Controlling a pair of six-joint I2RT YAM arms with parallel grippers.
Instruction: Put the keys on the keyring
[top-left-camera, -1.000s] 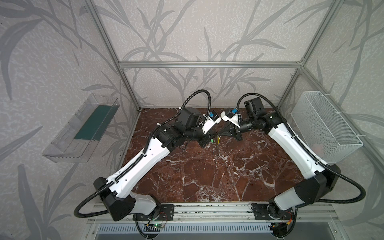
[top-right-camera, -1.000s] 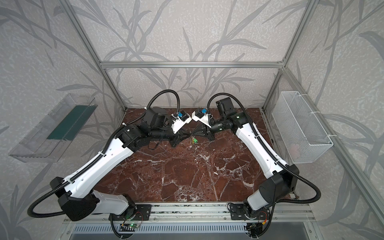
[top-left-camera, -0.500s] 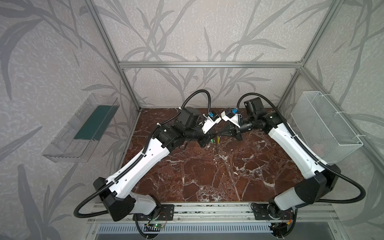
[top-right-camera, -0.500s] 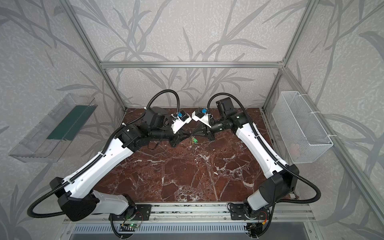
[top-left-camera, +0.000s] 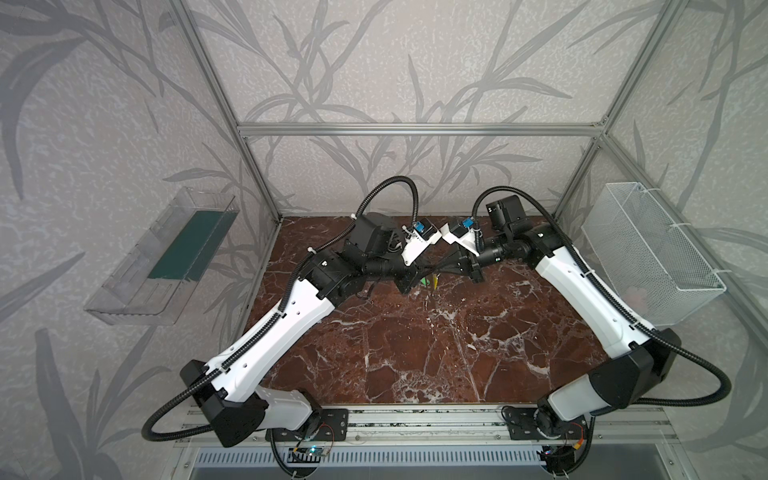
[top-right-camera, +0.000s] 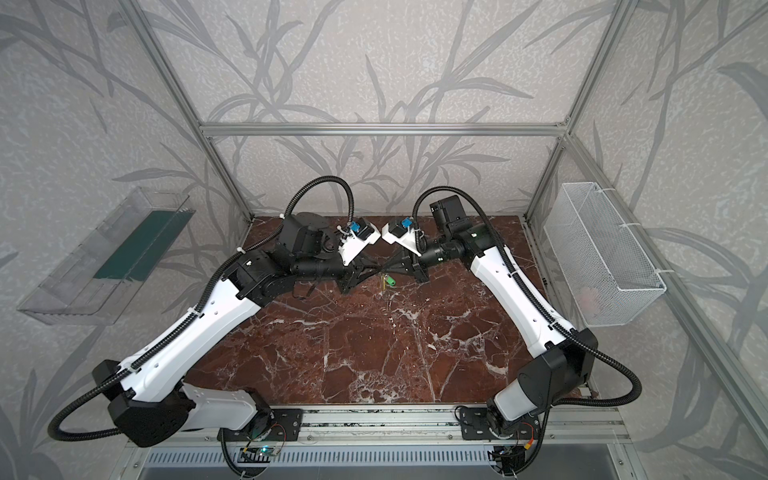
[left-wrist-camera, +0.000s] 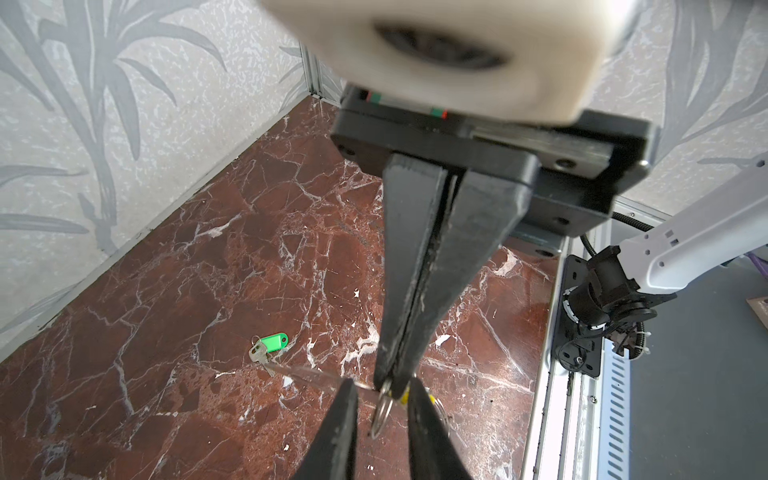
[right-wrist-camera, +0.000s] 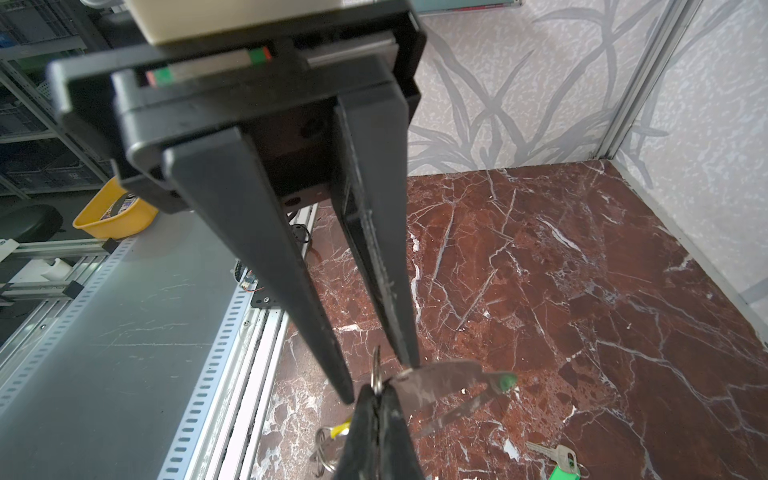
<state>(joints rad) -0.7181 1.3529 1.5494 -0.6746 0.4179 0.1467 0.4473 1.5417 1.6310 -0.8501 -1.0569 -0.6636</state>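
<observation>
Pressed together at the tips, the right hand (right-wrist-camera: 377, 390) pinches a small wire ring (right-wrist-camera: 376, 372) clear above the marble surface (top-left-camera: 415, 353), ring on edge and poking out past the tips. Spread, the left hand (left-wrist-camera: 380, 392) meets it tip to tip, one finger on each side of that ring and of the right hand's tips. Raised off the surface with its shadow beneath, the flat grey keyring (right-wrist-camera: 444, 380) has its near end right against one left fingertip (right-wrist-camera: 408, 363), just beside the pinched ring; cannot tell whether gripped or only touching. Long axis outward from that fingertip, roughly level, green-tipped far end pointing away from both hands; smeared and half see-through in the left wrist view. Just below the right hand's tips, a yellow tag (right-wrist-camera: 341, 428) with a further ring; cannot tell whether hanging or lying. Beyond the plate's far end and lower, flat on the surface, the green-tagged key (left-wrist-camera: 270, 345), apart from both hands, blade end nearer them than the tag. Farther out, a white wire basket (top-left-camera: 648, 249) on the wall past the right arm and a clear tray (top-left-camera: 166, 257) on the wall past the left arm.
</observation>
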